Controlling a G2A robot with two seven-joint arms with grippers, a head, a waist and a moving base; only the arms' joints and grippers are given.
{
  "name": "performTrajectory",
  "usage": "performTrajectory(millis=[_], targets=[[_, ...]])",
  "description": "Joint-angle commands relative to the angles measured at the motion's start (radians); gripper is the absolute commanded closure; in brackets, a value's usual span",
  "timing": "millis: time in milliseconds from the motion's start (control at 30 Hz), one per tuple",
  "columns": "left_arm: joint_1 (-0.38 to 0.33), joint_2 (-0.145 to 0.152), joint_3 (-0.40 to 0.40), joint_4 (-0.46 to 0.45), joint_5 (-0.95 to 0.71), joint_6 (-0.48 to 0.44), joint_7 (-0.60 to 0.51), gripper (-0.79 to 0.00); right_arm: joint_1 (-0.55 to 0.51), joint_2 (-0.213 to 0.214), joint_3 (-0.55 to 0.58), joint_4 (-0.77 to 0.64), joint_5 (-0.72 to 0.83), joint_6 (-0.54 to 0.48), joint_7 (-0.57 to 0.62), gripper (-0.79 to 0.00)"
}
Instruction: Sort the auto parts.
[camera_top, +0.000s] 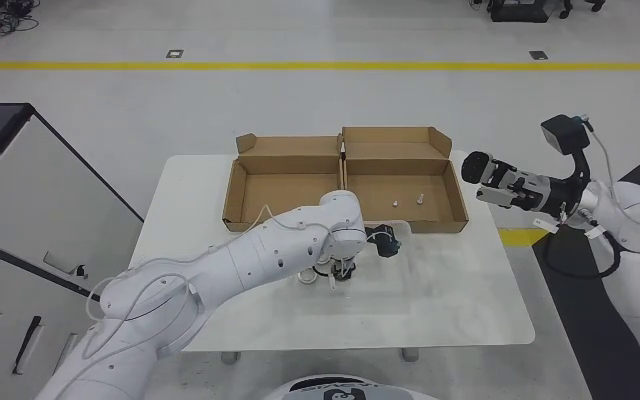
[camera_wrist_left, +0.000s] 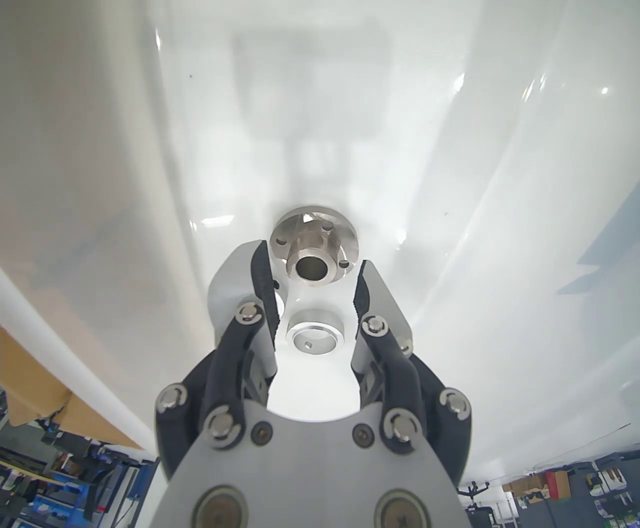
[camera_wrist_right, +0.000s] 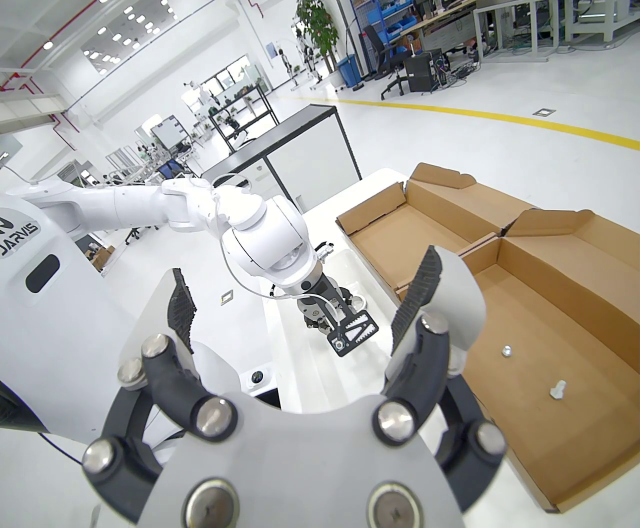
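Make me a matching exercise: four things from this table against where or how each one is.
1 left hand
2 right hand
3 small fasteners
4 flanged hub

a in the cardboard box
b open, empty, held in the air
c open, astride the silver ring
d in the white tray, beyond the ring

Pairs: 1-c, 2-b, 3-a, 4-d

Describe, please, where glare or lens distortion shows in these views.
Left wrist view: glare streaks wash the white surface around the flanged hub; right wrist view: the lens bows the yellow floor line and cardboard box edges; top view: even light.
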Motion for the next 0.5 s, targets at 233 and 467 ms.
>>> performTrajectory(millis=[233, 467], targets=[[0.012, -0.010, 0.001, 0.016, 0.023, -0.006, -0.005, -0.382, 0.000, 0.000, 0.000, 0.000, 0.000, 0.000, 0.000, -0.785], [0.020, -0.019, -0.002, 0.029, 0.038, -0.010, -0.001, -0.369, 0.000, 0.000, 0.000, 0.000, 0.000, 0.000, 0.000, -0.785]])
